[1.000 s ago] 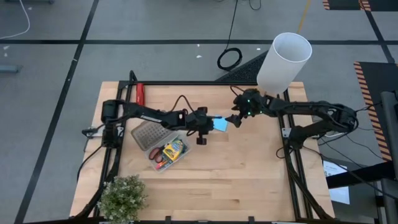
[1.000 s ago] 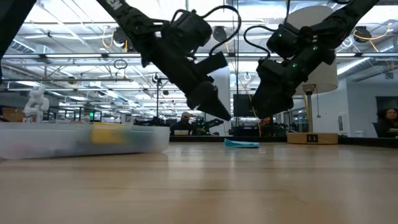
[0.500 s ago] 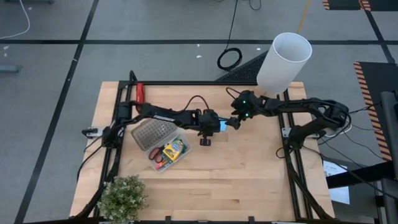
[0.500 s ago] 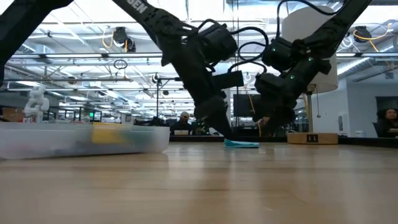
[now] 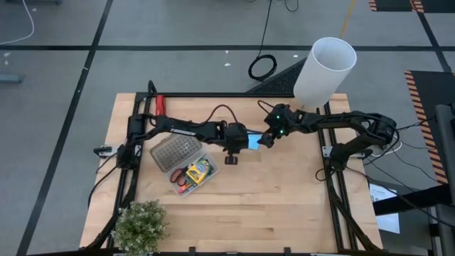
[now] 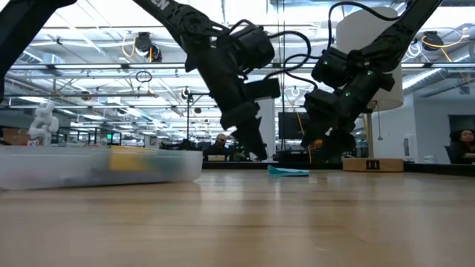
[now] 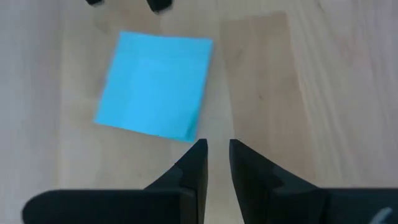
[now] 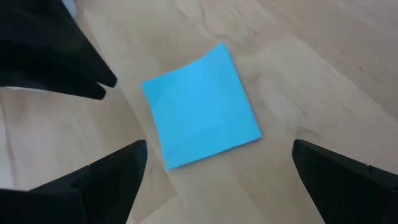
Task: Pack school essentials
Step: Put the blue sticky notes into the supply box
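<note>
Two grippers flank the notepad (image 7: 154, 86): left gripper (image 7: 216, 163), nearly closed and empty, is lower than a second ago; right gripper (image 8: 217, 180) stays spread wide.

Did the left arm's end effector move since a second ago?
Yes. The left end effector moved down, now at the blue notepad.

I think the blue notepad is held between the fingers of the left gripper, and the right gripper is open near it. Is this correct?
Not quite. The blue notepad lies flat on the table, not held: the left wrist view shows the left gripper nearly shut and empty, just short of the pad's edge. The rest holds: the right wrist view shows the right gripper open, its fingers on either side of the notepad.
</note>
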